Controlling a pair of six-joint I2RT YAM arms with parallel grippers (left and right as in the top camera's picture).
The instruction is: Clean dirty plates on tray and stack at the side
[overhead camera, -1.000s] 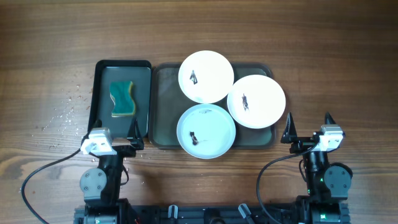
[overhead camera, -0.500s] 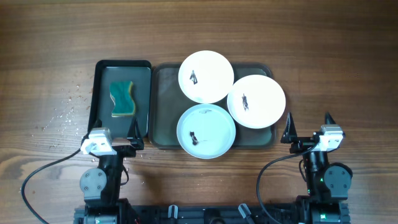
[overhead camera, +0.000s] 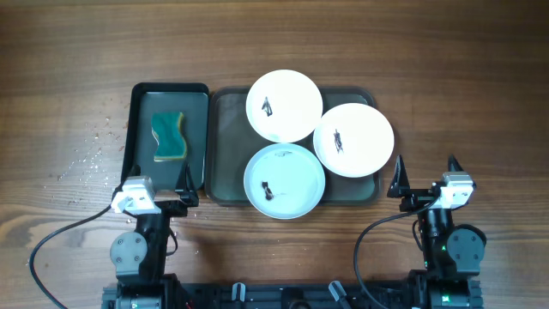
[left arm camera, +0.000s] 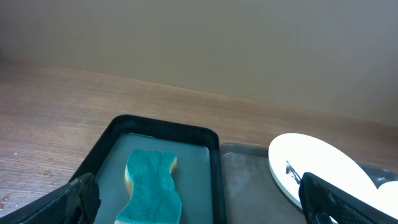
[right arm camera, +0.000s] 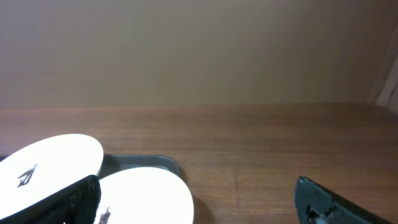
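Starting from rest, note left gripper [overhead camera: 157,184] and right gripper [overhead camera: 426,173] parked at the near table edge, both spread wide and empty. Locate three plates [overhead camera: 284,106] crowded on the tray [overhead camera: 225,137], each with dark specks near the centre and none yet stacked at the side. Expect tipping, since all three overhang the rim and downward pressure off-centre may rock one. Expect nudging too: edges touching or overlapping, cannot tell which, so lifting one may drag its neighbour. Beware of slip if the sponge [overhead camera: 169,136] in the black tray [overhead camera: 137,103] comes out wet, and of a thin pinch on shallow rims. Work over a bare brown wood-grain table [overhead camera: 69,51], flecked pale left of the black tray. Note a plain beige wall [right arm camera: 199,50] behind.
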